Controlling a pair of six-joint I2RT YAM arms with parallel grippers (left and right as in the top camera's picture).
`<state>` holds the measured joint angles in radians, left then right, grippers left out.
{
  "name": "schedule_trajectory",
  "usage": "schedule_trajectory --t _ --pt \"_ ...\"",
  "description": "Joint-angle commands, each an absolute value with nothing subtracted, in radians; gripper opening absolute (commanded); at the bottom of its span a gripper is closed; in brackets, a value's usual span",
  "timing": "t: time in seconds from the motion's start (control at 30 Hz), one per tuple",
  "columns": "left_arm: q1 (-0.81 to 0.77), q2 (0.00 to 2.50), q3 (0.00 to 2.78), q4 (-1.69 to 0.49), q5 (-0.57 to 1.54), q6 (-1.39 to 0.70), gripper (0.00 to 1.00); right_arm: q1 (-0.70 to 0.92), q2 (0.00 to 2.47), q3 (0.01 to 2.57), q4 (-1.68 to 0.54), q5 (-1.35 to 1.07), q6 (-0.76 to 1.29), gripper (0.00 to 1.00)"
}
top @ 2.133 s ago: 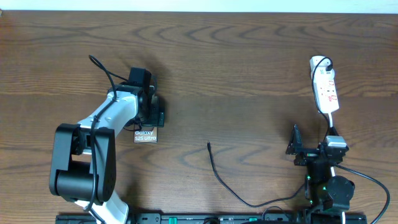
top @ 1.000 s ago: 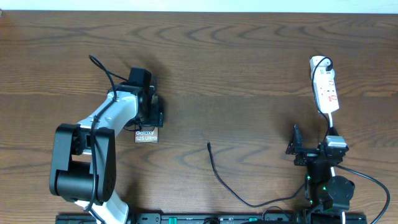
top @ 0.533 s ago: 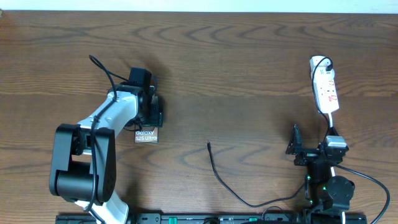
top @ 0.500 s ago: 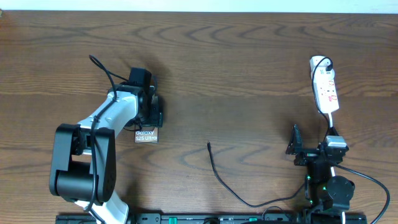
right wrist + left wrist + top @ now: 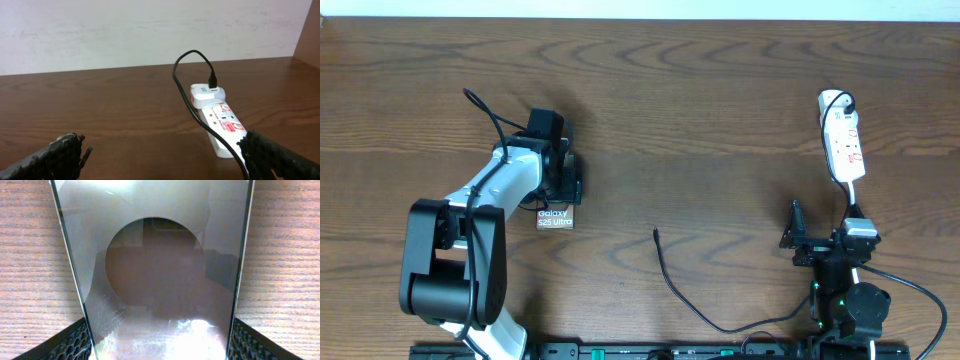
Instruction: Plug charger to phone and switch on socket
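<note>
The phone (image 5: 555,217) lies flat on the table (image 5: 720,90), lettered end toward the near edge. The left gripper (image 5: 564,190) is over the phone's far end, and the wrist view shows its fingers (image 5: 75,342) pressed against the phone's two long edges, closed on it. The charger (image 5: 672,282) lies loose to the right of the phone, its tip pointing away from the near edge. The socket (image 5: 844,145) is much farther right of the phone, toward the far edge. The right gripper (image 5: 161,150), farther right of the phone than the charger tip, is spread wide and holds nothing.
</note>
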<state>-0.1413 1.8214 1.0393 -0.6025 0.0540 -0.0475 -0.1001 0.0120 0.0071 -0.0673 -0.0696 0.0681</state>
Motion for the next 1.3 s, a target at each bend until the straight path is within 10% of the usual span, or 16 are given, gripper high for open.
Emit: schedule_trajectory --t 0.0,1.27 --pt "-0.143 1.882 0.982 -0.619 0.036 -0.034 0.15 -0.092 0.007 0.006 -0.072 -0.062 0.078 0.99" --pt "-0.142 1.784 1.113 -0.654 0.037 -0.034 0.07 -0.092 0.007 0.006 -0.072 -0.062 0.078 0.99"
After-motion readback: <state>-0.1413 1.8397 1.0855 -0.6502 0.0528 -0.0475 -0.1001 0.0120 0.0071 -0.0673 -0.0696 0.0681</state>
